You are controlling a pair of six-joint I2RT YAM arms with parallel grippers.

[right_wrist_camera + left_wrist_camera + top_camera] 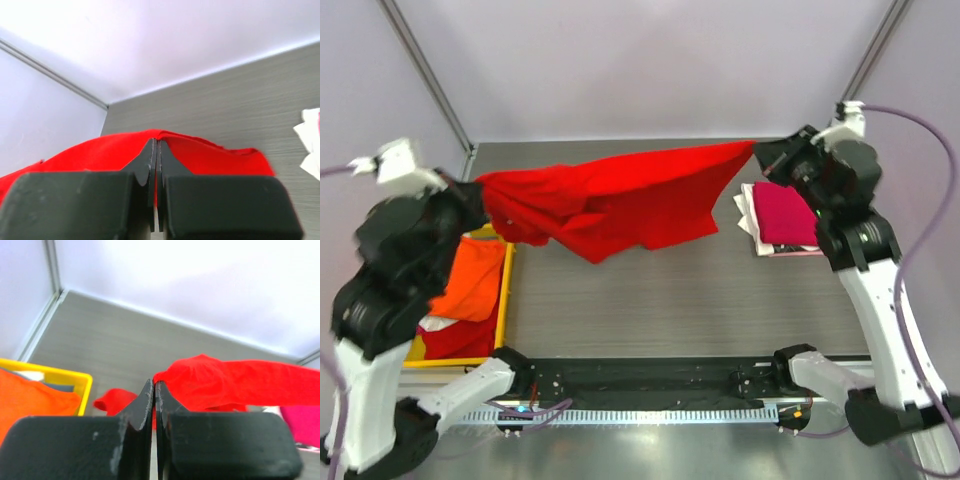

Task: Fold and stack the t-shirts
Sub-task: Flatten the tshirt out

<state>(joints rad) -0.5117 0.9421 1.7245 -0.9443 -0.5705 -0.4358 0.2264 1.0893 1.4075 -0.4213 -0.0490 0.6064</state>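
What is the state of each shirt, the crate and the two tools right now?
left tool, shut on red t-shirt
right tool, shut on red t-shirt
red t-shirt, lifted, stretched between them
magenta t-shirt, folded flat
orange t-shirt, crumpled in yellow crate

red t-shirt (620, 205): stretched aloft, bunched left | magenta t-shirt (785, 215): folded flat, right | orange t-shirt (475, 280): crumpled, left

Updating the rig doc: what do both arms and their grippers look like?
Left arm and right arm: white links, black joint housings, a white camera block at each wrist, and a lavender cable looping off. Left gripper and right gripper: matte black blocky fingers tapering to thin tips, with pale scuffs on the inner edges.
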